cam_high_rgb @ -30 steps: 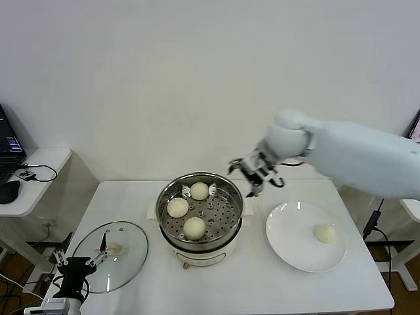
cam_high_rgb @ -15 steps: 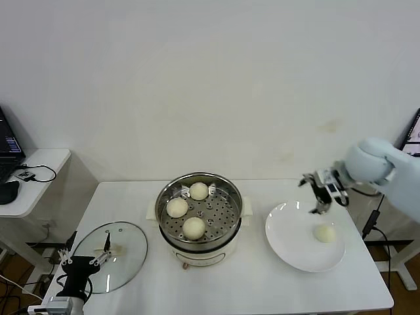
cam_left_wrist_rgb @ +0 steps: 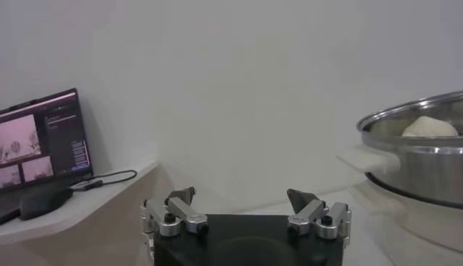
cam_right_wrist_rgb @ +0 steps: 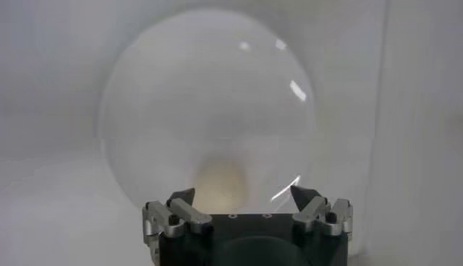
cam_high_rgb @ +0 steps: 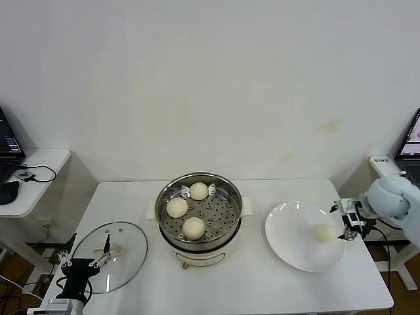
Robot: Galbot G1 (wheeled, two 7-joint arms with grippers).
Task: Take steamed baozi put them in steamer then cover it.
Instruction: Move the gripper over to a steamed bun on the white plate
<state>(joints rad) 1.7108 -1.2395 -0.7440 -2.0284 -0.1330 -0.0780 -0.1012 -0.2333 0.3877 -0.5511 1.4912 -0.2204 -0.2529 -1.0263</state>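
Stainless steel gleams at the middle of the white table, where the steamer stands uncovered on its white base with three steamed baozi resting on the perforated tray inside. The fourth bun lies on the right part of a flat white plate, which sits on the table to the right of the pot. The right gripper hangs at the plate's right edge, just beside that bun, its fingers spread wide and holding nothing; its wrist camera looks across the plate with the bun lying close in front of the parted fingertips. The glass cover lies flat on the table's front left corner, well apart from the steamer, its whitish handle facing up. The left gripper waits raised at that corner, over the near edge of the lid, fingers likewise wide apart and empty. A small side table with a laptop stands further left.
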